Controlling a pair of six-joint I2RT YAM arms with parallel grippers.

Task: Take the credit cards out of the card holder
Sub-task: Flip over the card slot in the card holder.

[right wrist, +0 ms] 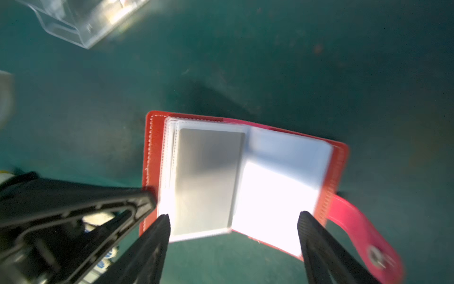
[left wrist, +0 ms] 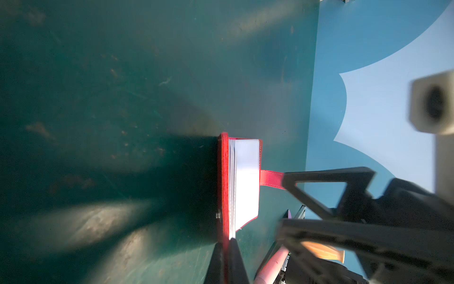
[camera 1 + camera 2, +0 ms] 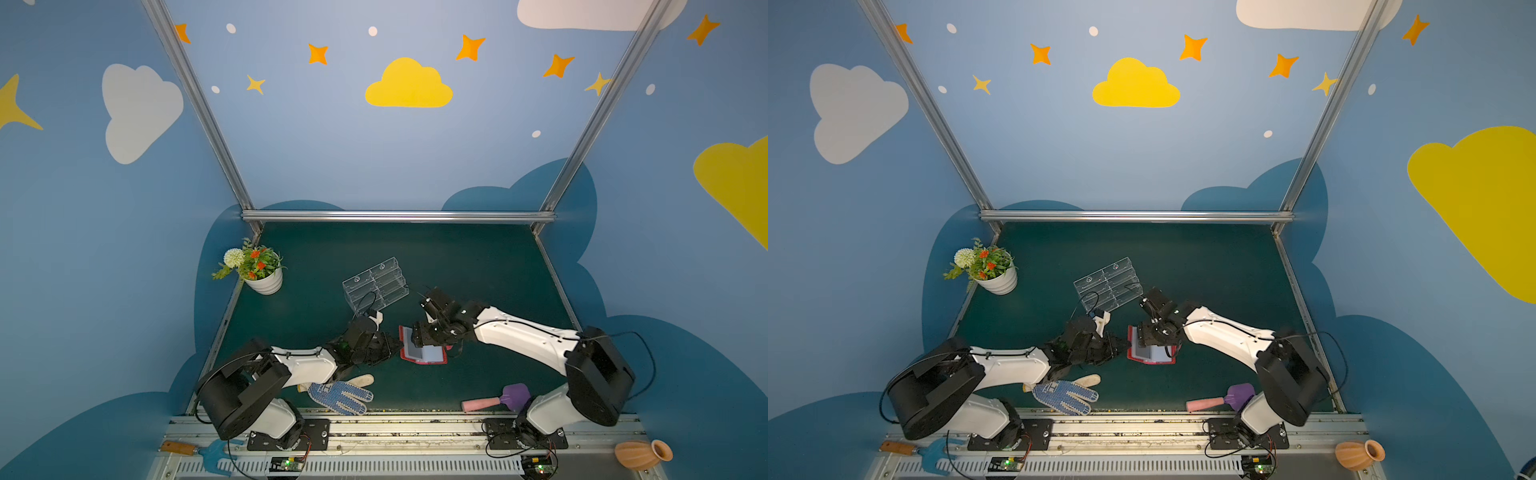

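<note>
Gripping red card holder [image 1: 340, 159] cover edge w/ L tool [image 2: 226, 242], clamped shut. Hovering R tool [image 1: 233, 217] over open sleeves [image 1: 282, 172] on bench [image 1: 319, 61], jaws apart; grey card [image 1: 208, 177] showing.

**Table** [image 3: 457, 266]: dark green mat surface, scuffed, bounded by an aluminium frame at the far, left and right edges and by a metal rail at the front edge.

Lying or standing on it:
- Flower pot [image 3: 262, 282]: white, ribbed, upright, with orange and white flowers. Near the far left corner, just beside the left edge.
- Acrylic stand [image 3: 375, 284]: clear, tiered, near the table's middle.
- Card holder [image 3: 434, 355]: red, open, pale sleeves showing. Between the stand and the front edge.
- Glove [image 3: 340, 397]: white with blue dots, flat, by the front edge, left part.
- Pink-handled purple tool [image 3: 496, 400]: possibly a scoop, too small to tell. By the front edge, right part.
</note>
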